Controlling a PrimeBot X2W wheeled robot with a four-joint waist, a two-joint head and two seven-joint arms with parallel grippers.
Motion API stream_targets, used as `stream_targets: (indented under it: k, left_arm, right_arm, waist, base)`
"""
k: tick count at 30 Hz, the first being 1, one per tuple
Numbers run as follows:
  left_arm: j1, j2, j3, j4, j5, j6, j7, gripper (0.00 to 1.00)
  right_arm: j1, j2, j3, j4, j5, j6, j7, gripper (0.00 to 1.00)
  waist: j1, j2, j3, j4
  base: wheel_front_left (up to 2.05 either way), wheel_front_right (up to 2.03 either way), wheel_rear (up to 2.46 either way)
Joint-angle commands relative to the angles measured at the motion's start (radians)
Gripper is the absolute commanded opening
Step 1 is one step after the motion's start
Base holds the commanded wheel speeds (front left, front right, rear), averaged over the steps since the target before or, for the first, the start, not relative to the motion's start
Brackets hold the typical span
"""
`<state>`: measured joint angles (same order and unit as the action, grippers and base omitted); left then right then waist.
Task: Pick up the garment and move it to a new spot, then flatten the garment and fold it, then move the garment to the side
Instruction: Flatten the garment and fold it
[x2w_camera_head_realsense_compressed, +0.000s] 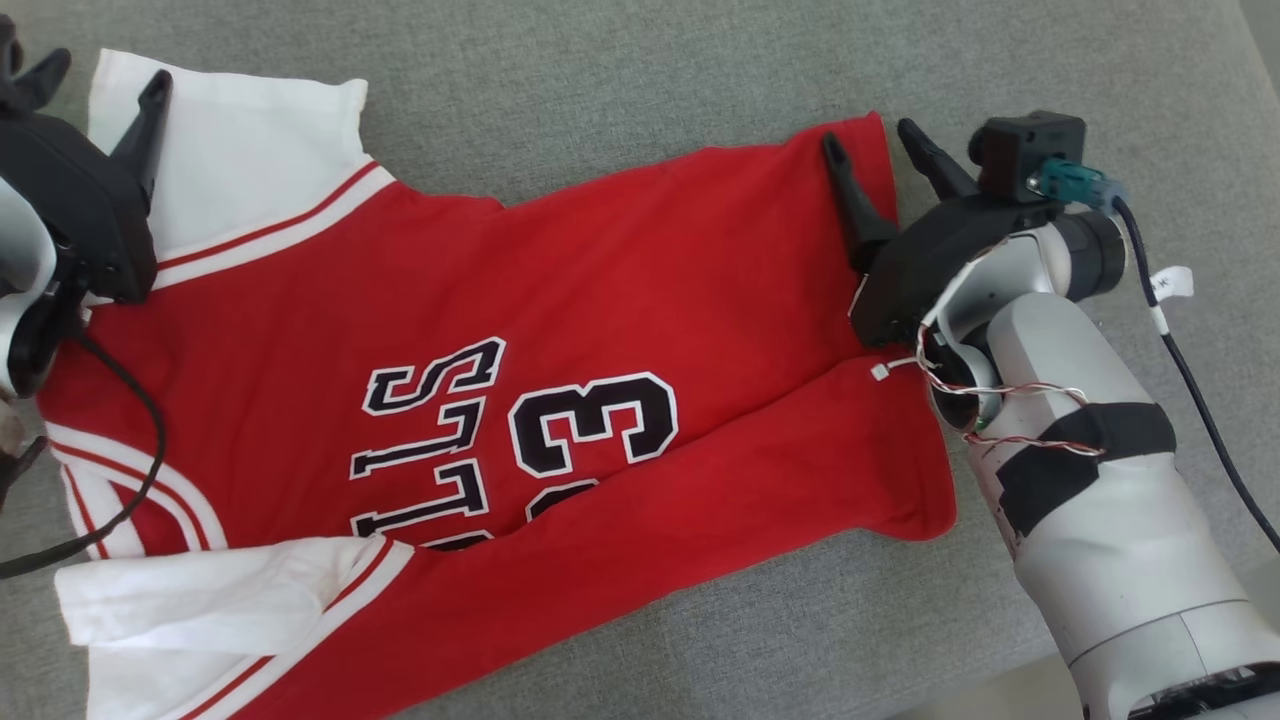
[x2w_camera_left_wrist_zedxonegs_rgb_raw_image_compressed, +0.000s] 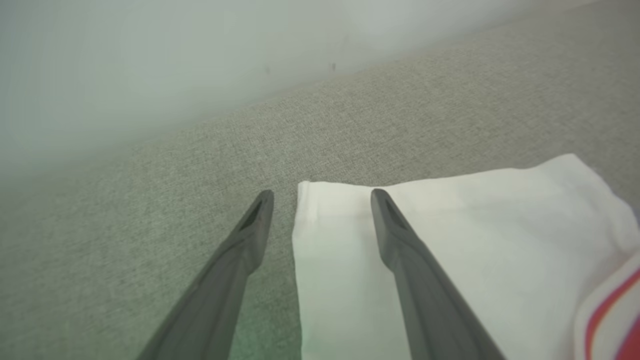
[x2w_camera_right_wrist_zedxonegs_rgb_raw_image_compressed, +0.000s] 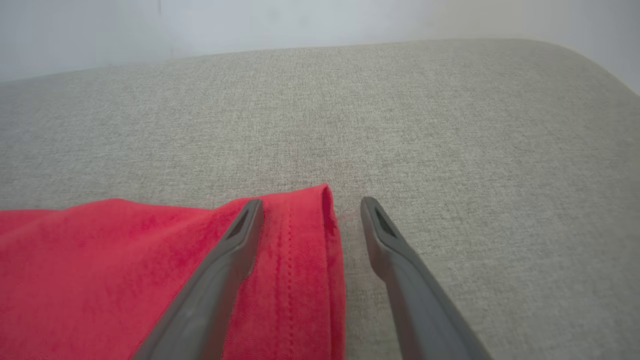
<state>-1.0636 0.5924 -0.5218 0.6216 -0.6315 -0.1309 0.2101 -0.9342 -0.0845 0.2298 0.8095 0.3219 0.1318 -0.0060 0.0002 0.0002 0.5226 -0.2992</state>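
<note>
Left gripper (x2w_camera_head_realsense_compressed: 105, 78) straddles the jersey's (x2w_camera_head_realsense_compressed: 520, 330) white sleeve (x2w_camera_left_wrist_zedxonegs_rgb_raw_image_compressed: 450, 240), right gripper (x2w_camera_head_realsense_compressed: 869, 135) its red hem (x2w_camera_right_wrist_zedxonegs_rgb_raw_image_compressed: 300, 260) — both spread wide, holding nothing; wrist views add a pale wall (x2w_camera_left_wrist_zedxonegs_rgb_raw_image_compressed: 150, 60) beyond the cushion (x2w_camera_right_wrist_zedxonegs_rgb_raw_image_compressed: 400, 125).

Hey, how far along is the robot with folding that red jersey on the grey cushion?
Spread out and partly folded: the jersey lies flat on the cushion, its near long side already turned over part of the lettering. In hand: both open, the left gripper straddles the white sleeve corner, the right gripper the red hem corner. Left: folding the far side, then moving it aside.
</note>
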Motion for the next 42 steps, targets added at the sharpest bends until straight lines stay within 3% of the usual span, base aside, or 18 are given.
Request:
stream_targets:
  k: [1, 8, 9, 10, 11, 12, 16, 23, 32, 36, 42]
  left_arm:
    - [-0.014, 0.006, -0.015, 0.011, -0.017, 0.001, 0.001, 1.00]
    - [-0.047, -0.003, -0.090, 0.071, -0.060, 0.001, 0.020, 1.00]
    - [-0.051, -0.004, -0.098, 0.076, -0.072, 0.001, 0.025, 1.00]
    - [-0.054, -0.005, -0.107, 0.084, -0.084, 0.001, 0.033, 0.74]
    - [-0.053, -0.006, -0.115, 0.092, -0.091, 0.001, 0.040, 0.12]
    - [-0.054, -0.006, -0.122, 0.099, -0.099, 0.001, 0.044, 0.00]
    - [-0.065, -0.009, -0.144, 0.112, -0.130, 0.001, 0.024, 0.00]
    - [-0.086, -0.027, -0.152, 0.075, -0.157, 0.001, -0.118, 0.00]
    - [0.053, -0.013, -0.137, -0.047, -0.212, 0.004, -0.291, 0.00]
    - [0.130, -0.005, -0.131, -0.119, -0.220, 0.020, -0.346, 0.00]
    - [0.312, -0.004, -0.133, -0.306, -0.204, 0.092, -0.436, 0.00]
  right_arm:
    - [-0.013, 0.006, 0.011, 0.010, 0.010, -0.002, -0.001, 1.00]
    - [-0.056, 0.015, 0.058, 0.054, 0.028, -0.002, -0.004, 1.00]
    - [-0.060, 0.016, 0.062, 0.058, 0.031, -0.002, -0.006, 0.95]
    - [-0.063, 0.016, 0.066, 0.064, 0.034, -0.002, -0.010, 0.40]
    - [-0.067, 0.016, 0.070, 0.068, 0.034, -0.002, -0.014, 0.23]
    - [-0.072, 0.016, 0.071, 0.071, 0.033, -0.002, -0.022, 0.00]
    - [-0.084, 0.003, 0.073, 0.091, 0.021, -0.002, -0.051, 0.00]
    - [-0.060, -0.033, 0.068, 0.121, 0.003, -0.003, -0.139, 0.00]
    - [0.040, -0.088, 0.078, 0.121, 0.020, -0.002, -0.236, 0.00]
    - [0.082, -0.108, 0.083, 0.102, 0.028, -0.002, -0.250, 0.00]
    - [0.165, -0.151, 0.077, 0.047, 0.046, -0.002, -0.259, 0.00]
  waist:
    - [-0.0002, -0.0002, 0.009, -0.009]
    - [-0.0002, -0.0002, 0.025, -0.013]
    - [-0.0002, -0.0002, 0.025, -0.013]
    - [-0.0002, -0.0002, 0.025, -0.014]
    - [-0.0002, -0.0002, 0.025, -0.014]
    - [-0.0002, -0.0002, 0.024, -0.014]
    - [-0.0002, -0.0002, 0.016, -0.009]
    - [-0.0002, -0.0002, -0.022, 0.037]
    - [-0.0002, -0.0002, -0.103, 0.112]
    - [-0.0002, -0.0002, -0.126, 0.137]
    - [-0.0002, -0.0002, -0.156, 0.181]
  base:
    - [0.00, 0.00, 0.00]
    - [0.00, 0.00, 0.00]
    - [0.00, 0.00, 0.00]
    - [0.00, 0.00, 0.00]
    - [0.00, 0.00, 0.00]
    - [0.00, 0.00, 0.00]
    - [0.00, 0.00, 0.00]
    - [0.00, 0.00, 0.00]
    - [0.00, 0.00, 0.00]
    - [0.00, 0.00, 0.00]
    - [0.00, 0.00, 0.00]
